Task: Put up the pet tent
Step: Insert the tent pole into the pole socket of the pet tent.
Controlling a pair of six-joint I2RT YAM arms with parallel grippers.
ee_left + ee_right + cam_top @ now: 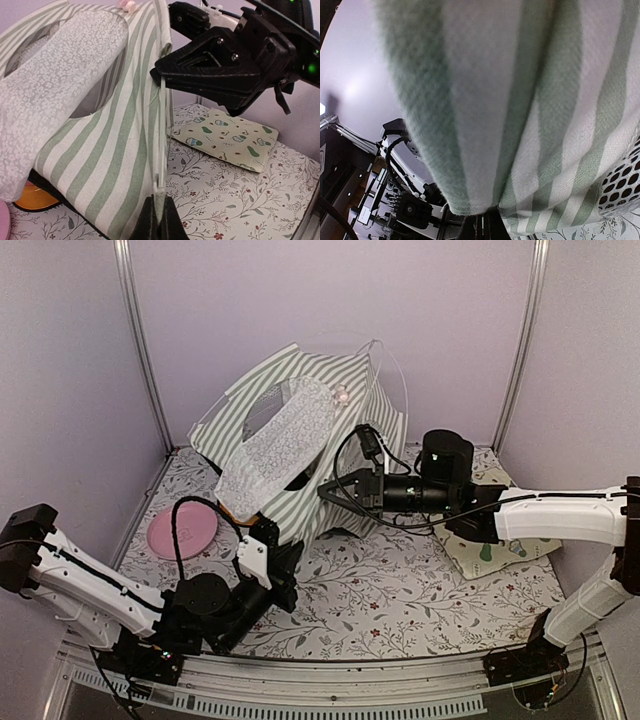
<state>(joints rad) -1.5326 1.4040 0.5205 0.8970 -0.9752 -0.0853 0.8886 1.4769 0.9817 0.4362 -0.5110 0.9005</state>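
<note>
The pet tent (340, 400), sage-green and white striped, stands partly raised at the middle back. Its white lace curtain (280, 445) hangs over the front opening, and a thin white pole (395, 360) arcs over the top right. My left gripper (268, 530) is shut on the tent's lower front corner. The left wrist view shows the fabric edge and pole end (162, 125) running down into the shut left gripper (161, 210). My right gripper (325, 492) is shut on the tent's right edge higher up. In the right wrist view the striped fabric (520, 100) fills the frame above the shut right gripper (487, 225).
A pale avocado-print mat (500, 545) lies at the right, under my right arm. A pink disc (182, 532) lies at the left. An orange bowl (35, 200) shows under the tent's front edge. A floral cloth (400, 590) covers the table, and lilac walls enclose it.
</note>
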